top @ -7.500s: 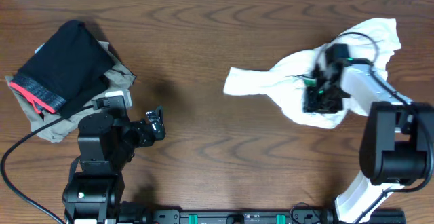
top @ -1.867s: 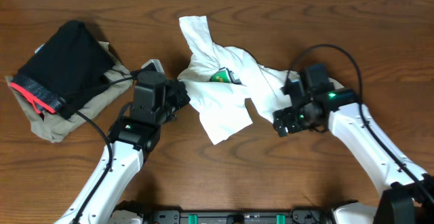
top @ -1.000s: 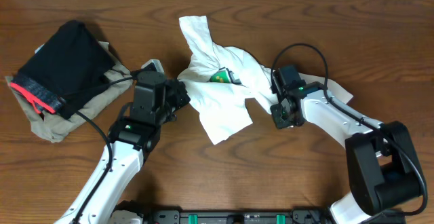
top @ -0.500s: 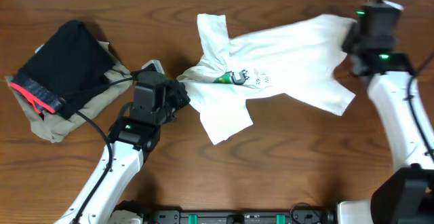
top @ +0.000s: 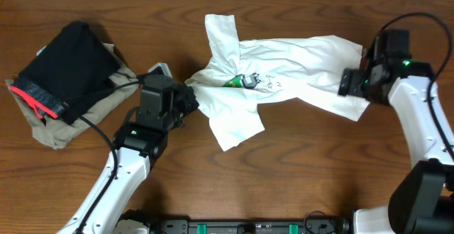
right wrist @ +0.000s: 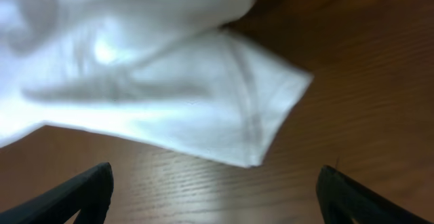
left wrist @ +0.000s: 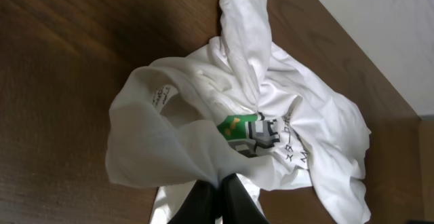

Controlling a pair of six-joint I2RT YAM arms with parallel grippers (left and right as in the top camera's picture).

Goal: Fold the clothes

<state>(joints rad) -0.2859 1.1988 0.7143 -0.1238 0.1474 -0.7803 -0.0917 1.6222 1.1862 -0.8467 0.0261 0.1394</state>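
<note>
The clothes, a white T-shirt (top: 284, 67) with a green-and-grey print (top: 241, 81), lie stretched across the middle of the table, rumpled at the left end. My left gripper (top: 191, 98) is shut on the shirt's left edge; in the left wrist view its dark fingers (left wrist: 234, 193) pinch a bunch of the white shirt (left wrist: 203, 122) just below the print (left wrist: 247, 130). My right gripper (top: 349, 85) hovers over the shirt's right end. It is open: in its own view the right gripper (right wrist: 213, 197) has only bare wood between its fingertips (right wrist: 88, 190), with a shirt corner (right wrist: 203, 108) lying just beyond.
A black garment with a red-pink band (top: 64, 67) lies on a tan garment (top: 124, 78) at the far left. The wooden table (top: 298, 170) ends at a white wall strip along the top. The left arm's cable (top: 92, 124) runs beside the pile.
My right gripper pulled the shirt's right end out to the right, then opened and let it drop. The shirt now lies spread out. The left gripper has moved to the shirt's left edge and shut on it.
</note>
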